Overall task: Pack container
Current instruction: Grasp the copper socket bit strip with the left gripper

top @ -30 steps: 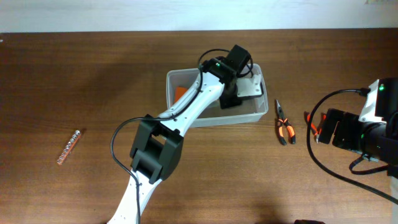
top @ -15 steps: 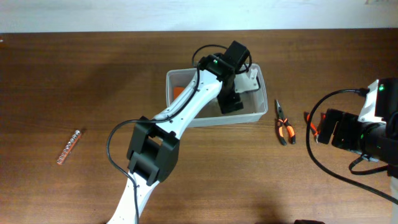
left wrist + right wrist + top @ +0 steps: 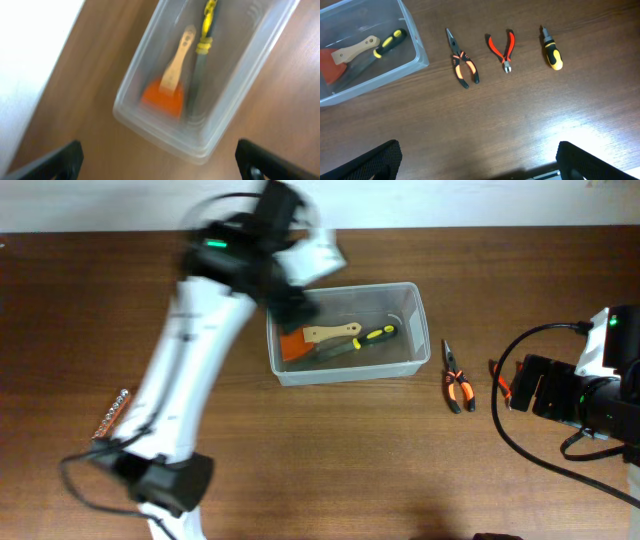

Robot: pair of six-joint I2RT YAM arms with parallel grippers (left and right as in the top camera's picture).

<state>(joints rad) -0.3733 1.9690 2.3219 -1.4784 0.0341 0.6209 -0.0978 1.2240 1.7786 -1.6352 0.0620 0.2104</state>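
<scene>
Left tool (image 3: pixel 160 162), spread and empty, hangs over the clear shallow rectangular plastic container (image 3: pixel 350 373) near the bench's (image 3: pixel 560 290) far edge, seemingly free to fetch more; right tool (image 3: pixel 480 160) waits, equally spread.

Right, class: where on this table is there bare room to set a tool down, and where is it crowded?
Free: the wood between the bit strip and the container, though the left arm hangs over it; also the wood in front of the container. Crowded: right of the container, where pliers, cutters and a stubby screwdriver lie in a row.
</scene>
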